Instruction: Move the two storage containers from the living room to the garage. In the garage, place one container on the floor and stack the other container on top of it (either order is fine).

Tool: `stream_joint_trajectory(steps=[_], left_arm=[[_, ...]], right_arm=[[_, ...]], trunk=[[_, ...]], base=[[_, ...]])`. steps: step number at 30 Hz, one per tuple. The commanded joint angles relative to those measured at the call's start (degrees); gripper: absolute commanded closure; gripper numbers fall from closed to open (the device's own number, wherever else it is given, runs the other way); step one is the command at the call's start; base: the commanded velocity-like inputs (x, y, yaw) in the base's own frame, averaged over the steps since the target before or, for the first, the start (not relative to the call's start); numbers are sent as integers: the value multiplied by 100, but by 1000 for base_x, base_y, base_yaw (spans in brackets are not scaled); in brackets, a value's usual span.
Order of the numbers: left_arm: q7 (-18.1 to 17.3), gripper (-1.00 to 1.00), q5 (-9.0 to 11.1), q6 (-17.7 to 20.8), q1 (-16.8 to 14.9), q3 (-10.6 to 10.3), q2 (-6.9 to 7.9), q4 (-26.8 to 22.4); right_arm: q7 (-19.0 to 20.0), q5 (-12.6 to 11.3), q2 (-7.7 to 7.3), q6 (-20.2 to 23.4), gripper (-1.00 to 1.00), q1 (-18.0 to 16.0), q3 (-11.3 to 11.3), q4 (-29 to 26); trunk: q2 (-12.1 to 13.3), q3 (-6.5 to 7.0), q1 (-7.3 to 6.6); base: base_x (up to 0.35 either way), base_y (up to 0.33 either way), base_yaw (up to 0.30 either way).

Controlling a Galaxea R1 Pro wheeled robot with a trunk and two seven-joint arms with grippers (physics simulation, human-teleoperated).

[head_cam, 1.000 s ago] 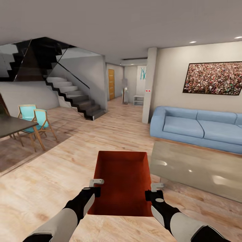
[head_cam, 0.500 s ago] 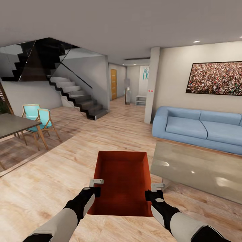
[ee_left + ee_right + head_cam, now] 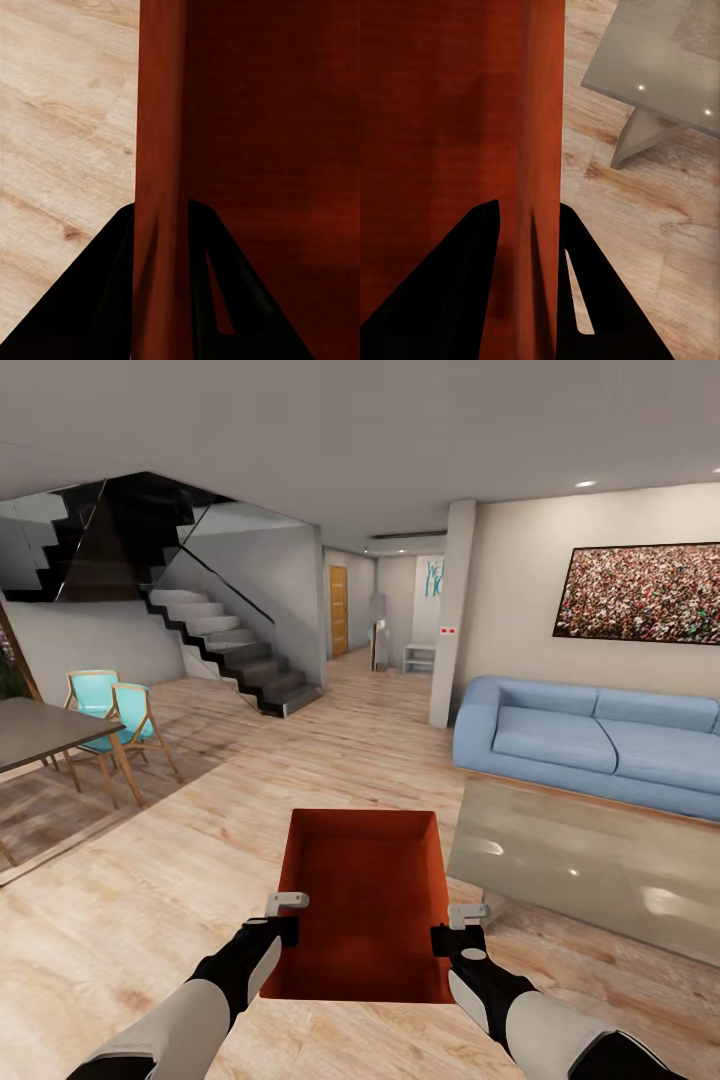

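Note:
An orange-red open-topped storage container [image 3: 365, 900] hangs in front of me above the light wood plank floor of the living room. My left gripper [image 3: 284, 916] is shut on its left wall [image 3: 159, 150], one black finger on each side. On the opposite wall [image 3: 540, 135] my right gripper [image 3: 462, 925] is shut the same way. The container is empty inside.
A glossy low table [image 3: 590, 860] stands close at the right, with a blue sofa [image 3: 590, 740] behind it. At the left are a dark dining table [image 3: 40, 730] and turquoise chairs [image 3: 115, 715]. Stairs [image 3: 235, 650] and a hallway with a wooden door [image 3: 337, 610] lie ahead.
The whole view shifted slightly rightward between the oldest frame and now, so the camera turned a little left. Both grippers keep their hold on the container.

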Motion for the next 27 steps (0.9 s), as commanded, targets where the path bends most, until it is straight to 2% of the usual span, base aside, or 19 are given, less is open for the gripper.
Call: stream_joint_trajectory(steps=[1,20,27], left_arm=[[32,100,-114,48,0,112,-37,5],[32,100,-114,50,0,115,-37,3],[32,100,-114,49,0,112,-37,3]], right_arm=[[-129,31,5,-43,100,-8,-17,-34],[-130,22,5,-47,100,-8,-22,-34],[-139,22,5,-51,100,-8,-26,-34]], trunk=[[-11,-11,2],[-11,-10,2],[-11,37,2]], base=[[0,0,0],[0,0,0],[0,0,0]])
